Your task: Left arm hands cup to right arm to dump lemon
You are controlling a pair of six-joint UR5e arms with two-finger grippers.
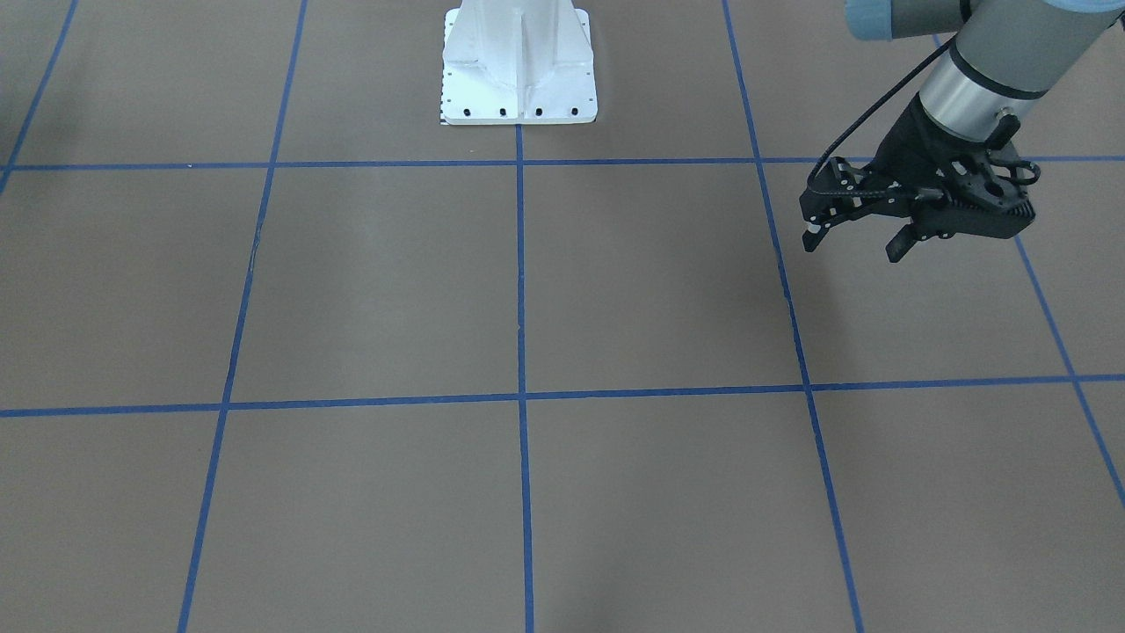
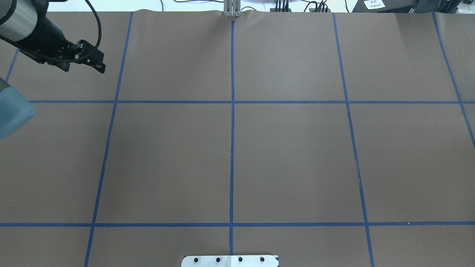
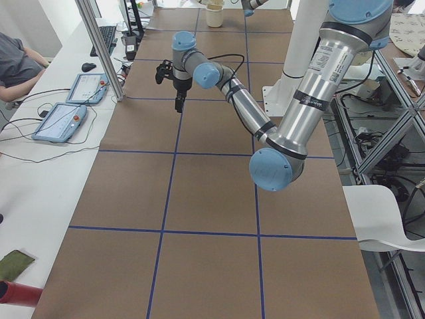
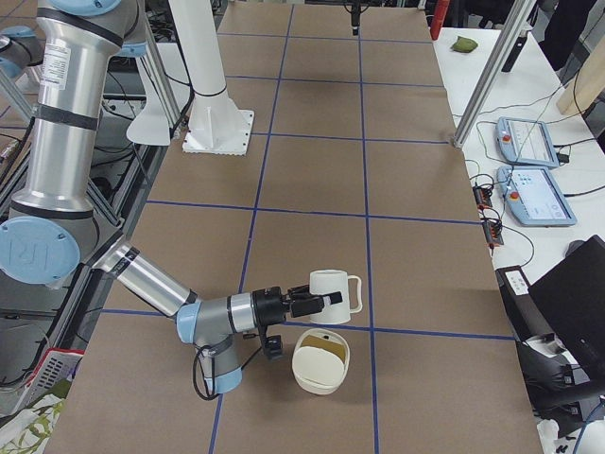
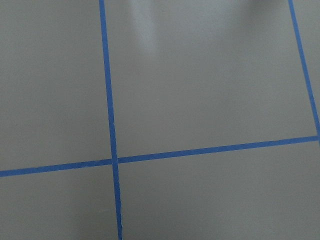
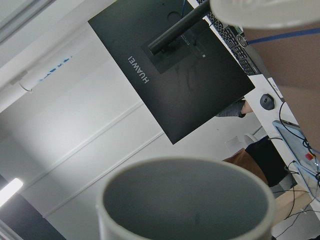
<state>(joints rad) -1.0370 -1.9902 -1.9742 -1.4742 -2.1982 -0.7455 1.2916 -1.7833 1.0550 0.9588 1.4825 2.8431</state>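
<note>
At table's (image 4: pixel 312 189) right end: right arm (image 4: pixel 151 279) holds cup (image 4: pixel 331 284) beside bowl (image 4: pixel 319 378), for dumping.
Left gripper (image 1: pixel 852 246): jaws apart, empty.

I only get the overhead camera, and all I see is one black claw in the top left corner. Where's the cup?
Observer: Outside your picture. The cup is at the tip of the right arm, near the table's right end.
Visitor: Anything near it?
Observer: Yes, a white bowl with a yellowish-brown inside is on the table right beside it.
Visitor: Is a lemon in the cup?
Observer: The right wrist camera looks into it: only grey inside shows, no lemon.
</note>
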